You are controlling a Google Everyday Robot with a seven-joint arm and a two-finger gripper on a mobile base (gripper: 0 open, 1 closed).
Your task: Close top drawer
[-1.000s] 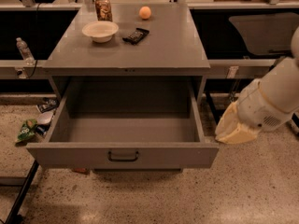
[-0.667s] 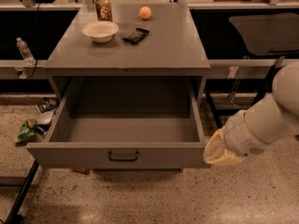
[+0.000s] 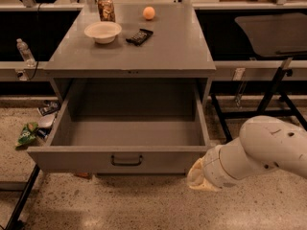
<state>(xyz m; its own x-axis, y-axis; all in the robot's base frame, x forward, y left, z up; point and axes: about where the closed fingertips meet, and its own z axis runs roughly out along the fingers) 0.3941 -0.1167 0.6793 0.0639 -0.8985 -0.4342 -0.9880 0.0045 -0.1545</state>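
Observation:
The top drawer [image 3: 76,161] is a wide grey metal drawer, pulled far out of the grey cabinet [image 3: 168,51] and empty inside. Its plain front panel has a small dark pull handle [image 3: 126,160] at centre. My white arm [image 3: 268,150] comes in from the right, low to the floor. The gripper [image 3: 195,176] is at the arm's cream-coloured end, just left of and slightly below the drawer front's right corner, close to it. I cannot tell whether it touches the drawer.
On the cabinet top stand a white bowl [image 3: 102,31], a dark flat object [image 3: 139,36], an orange ball [image 3: 149,13] and a jar [image 3: 106,8]. A water bottle [image 3: 25,52] and a green bag [image 3: 28,133] are left. Dark table legs [image 3: 276,87] stand right.
My arm has swung down and to the left, bringing the gripper from beside the drawer's right wall to its front right corner. The drawer has not moved.

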